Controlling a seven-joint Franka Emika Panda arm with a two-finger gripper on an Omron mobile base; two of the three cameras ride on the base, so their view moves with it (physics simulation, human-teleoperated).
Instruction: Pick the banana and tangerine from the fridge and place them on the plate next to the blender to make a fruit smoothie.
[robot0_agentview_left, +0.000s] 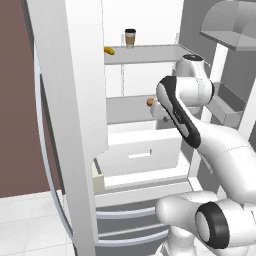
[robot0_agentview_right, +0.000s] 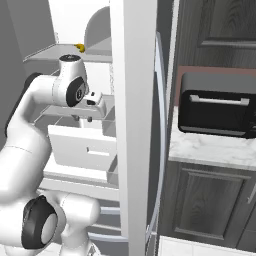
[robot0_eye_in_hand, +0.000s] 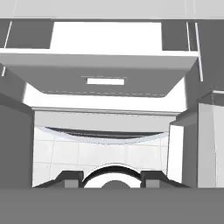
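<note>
**Two fruits on the fridge shelves, fingers apart over the drawer**

Both doors of the fridge (robot0_agentview_left: 70, 100) stood wide open, and the white arm (robot0_agentview_left: 175, 110) reached into its lit compartment. The banana (robot0_agentview_left: 109, 50) lay on the upper shelf near the left side, well apart from a tan coffee cup (robot0_agentview_left: 130, 38) with a dark lid that stood upright further back on the same shelf. From the right base view the banana (robot0_agentview_right: 80, 47) showed as a small yellow spot at the shelf's edge, just above the arm's wrist. The tangerine (robot0_agentview_left: 150, 102) sat one shelf lower at the front edge. It was half hidden behind the arm's dark-banded link, and whether the hand touched it could not be told.

Below that shelf a white drawer (robot0_agentview_left: 140, 150) with a slot handle stood pulled out towards the robot. The hand view looked down across this drawer (robot0_eye_in_hand: 105, 81) to the pale tiled floor (robot0_eye_in_hand: 100, 153) beneath.

The gripper (robot0_eye_in_hand: 111, 177) showed at the bottom of the hand view. Its two dark fingertips (robot0_eye_in_hand: 70, 177) stood apart, and no fruit lay between them.

To the right of the fridge door, a black toaster oven (robot0_agentview_right: 216, 110) rested on a marble counter (robot0_agentview_right: 215, 150) above dark cabinet doors.
</note>
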